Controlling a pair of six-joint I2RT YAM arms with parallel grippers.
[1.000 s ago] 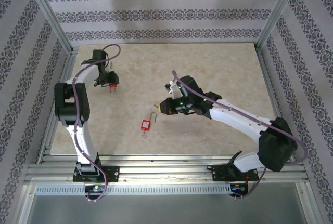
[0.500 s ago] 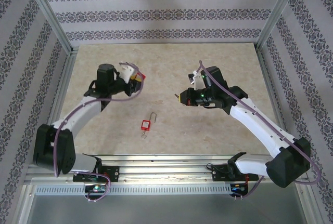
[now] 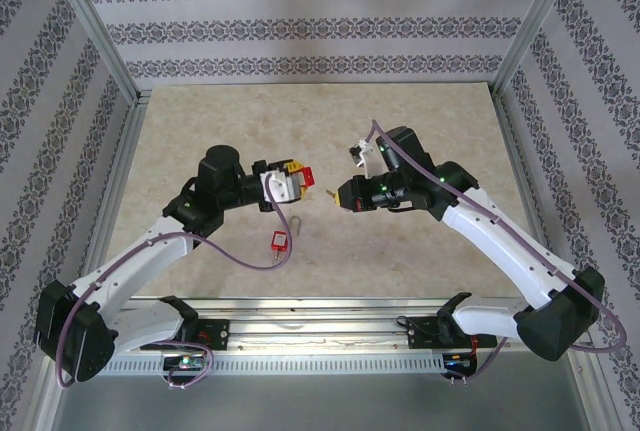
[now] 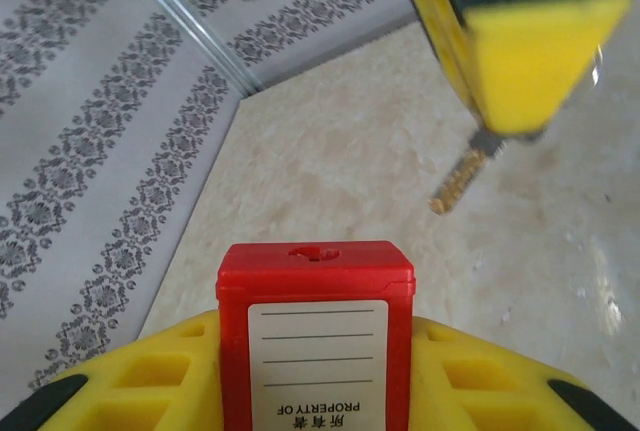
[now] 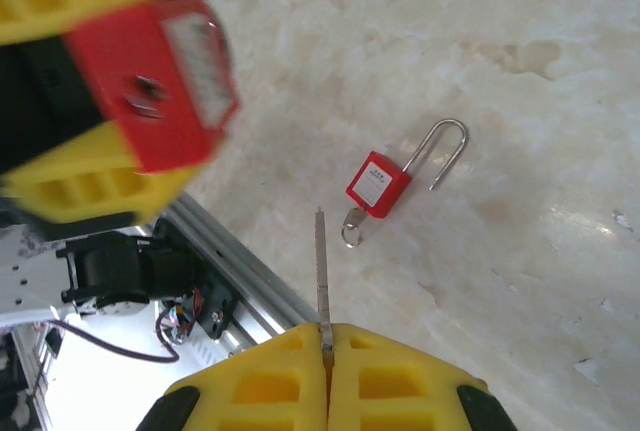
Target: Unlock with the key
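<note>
You've swung the left gripper with its red padlock from the far-left corner to mid-table, now facing the key in the right gripper.

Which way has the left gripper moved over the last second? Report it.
Yes. The left gripper, gripping a red padlock, swung right from near the left edge of the table to just beyond the open padlock lying flat.

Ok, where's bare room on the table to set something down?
Far strip of the table along the back wall is bare; so is the near patch right of the loose padlock. Crowded in the centre, where left gripper and right gripper meet.
</note>
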